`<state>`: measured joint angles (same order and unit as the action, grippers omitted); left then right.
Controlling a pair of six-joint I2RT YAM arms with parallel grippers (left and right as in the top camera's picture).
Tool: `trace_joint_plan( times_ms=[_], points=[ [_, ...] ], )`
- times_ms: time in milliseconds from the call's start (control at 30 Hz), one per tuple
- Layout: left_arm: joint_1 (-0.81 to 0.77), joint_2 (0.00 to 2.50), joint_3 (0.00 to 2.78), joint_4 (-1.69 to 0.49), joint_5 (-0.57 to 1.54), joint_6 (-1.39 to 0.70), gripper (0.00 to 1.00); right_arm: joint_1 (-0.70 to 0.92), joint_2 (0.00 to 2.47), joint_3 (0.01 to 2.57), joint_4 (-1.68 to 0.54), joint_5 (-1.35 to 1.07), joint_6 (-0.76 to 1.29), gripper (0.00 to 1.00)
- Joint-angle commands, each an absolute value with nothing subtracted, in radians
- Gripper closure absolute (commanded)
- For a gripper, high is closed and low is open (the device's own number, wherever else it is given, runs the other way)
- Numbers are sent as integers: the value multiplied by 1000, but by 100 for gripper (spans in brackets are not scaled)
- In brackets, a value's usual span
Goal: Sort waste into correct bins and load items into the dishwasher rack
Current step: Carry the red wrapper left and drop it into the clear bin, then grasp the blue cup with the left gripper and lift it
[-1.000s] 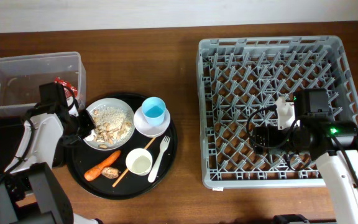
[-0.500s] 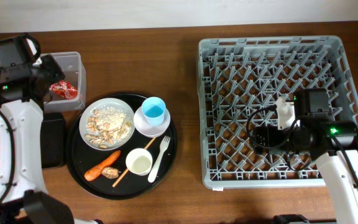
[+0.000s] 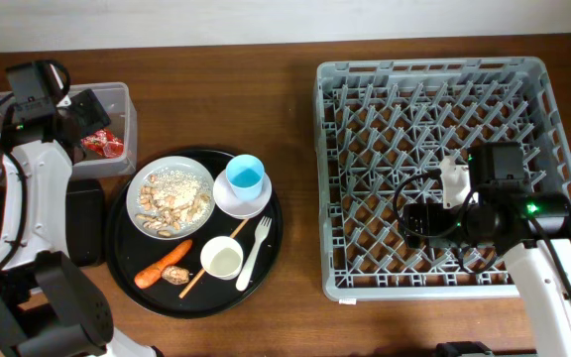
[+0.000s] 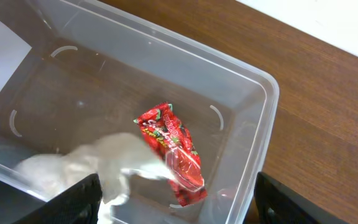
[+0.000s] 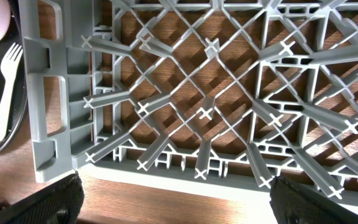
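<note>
Left wrist view gives me the small red wrapper (image 4: 171,152) lying on the floor of the clear plastic tub (image 4: 253,118), the crumpled white paper wad (image 4: 73,168) still falling in above the floor — both dry pieces share one bin, which I judge is why they are here and not with the food. The left gripper (image 4: 179,211) hangs over the tub with its fingers (image 4: 73,202) spread wide and nothing between them. The wrapper lies under the gap, apart from both fingers, while the wad comes close to one finger and I cannot tell if it touches. Overhead, the beige crumbly food scraps (image 3: 178,188) sit on the white round plate (image 3: 135,188) and the orange carrot piece (image 3: 162,265) lies on the large round black tray (image 3: 266,253), so I think the shallow black tray (image 3: 85,226) near the tub is meant for them. The right gripper (image 5: 182,205) is also spread and empty, held over the dishwasher rack (image 5: 55,93) by one outer wall — ready for dishes, I suppose.
</note>
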<state>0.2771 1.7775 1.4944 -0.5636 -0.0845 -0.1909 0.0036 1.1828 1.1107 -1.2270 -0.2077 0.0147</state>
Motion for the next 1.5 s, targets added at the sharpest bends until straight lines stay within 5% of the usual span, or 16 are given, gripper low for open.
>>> trace_joint_plan(
  times_ms=[0,433,500,633,967,1167,1267,1300,1333,1467],
  points=[
    [278,1785,1502,-594,-38,-186,22,6,1181,1126,-1227,-202,13,2],
    [278,1840,1502,-912,-27,-186,27,6,1181,1126,-1227,-200,12,1],
    [278,1838,1503,-914,77,-186,36,6,1181,1126,-1227,-198,12,1],
    [251,1773,1503,-919,227,-186,36,6,1181,1126,-1227,-198,12,1],
    [-212,1844,1502,-923,195,-186,37,6,1181,1126,-1224,-198,12,2],
    [-246,1911,1502,-936,157,-194,46,6,1181,1126,-1224,-198,12,1],
    [-246,1943,1502,-966,157,-194,60,6,1181,1126,-1224,-198,12,1],
    [-246,1945,1502,-965,156,-194,85,6,1181,1126,-1224,-198,12,1],
    [-246,1945,1504,-963,156,-194,96,6,1181,1126,-1224,-198,12,1],
    [-222,1936,1567,-1012,164,-194,100,6,1181,1126,-1224,-198,12,2]
  ],
)
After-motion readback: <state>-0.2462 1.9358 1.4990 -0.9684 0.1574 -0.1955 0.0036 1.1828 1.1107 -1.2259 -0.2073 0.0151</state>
